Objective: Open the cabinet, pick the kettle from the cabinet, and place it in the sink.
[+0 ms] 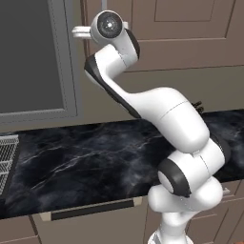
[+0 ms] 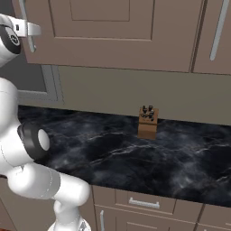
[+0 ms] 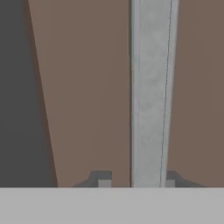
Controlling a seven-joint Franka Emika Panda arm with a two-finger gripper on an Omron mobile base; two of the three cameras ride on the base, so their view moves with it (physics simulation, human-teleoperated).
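1. White Franka arm reaching up and left from the base, elbow bent over the black marble counter (image 1: 86,162), wrist raised to the tall brown wooden wall cabinet (image 2: 122,36).
2. Two-finger gripper (image 3: 136,183) aimed straight at the cabinet door, tips dark and low in the hand view.
3. Long vertical silver bar handle (image 3: 151,87) sitting between the two fingertips (image 3: 104,181), one tip on each side; bar nearer the right-hand tip.
4. Fingers partly open; gap visible on the left-hand side of the bar, contact on the other side cannot be told.
5. Cabinet door closed, flush with the neighbouring panels.
6. Elsewhere: brown wooden knife block (image 2: 148,122) upright on the counter by the back wall; grey wire dish rack (image 1: 7,159) at the counter's left edge.
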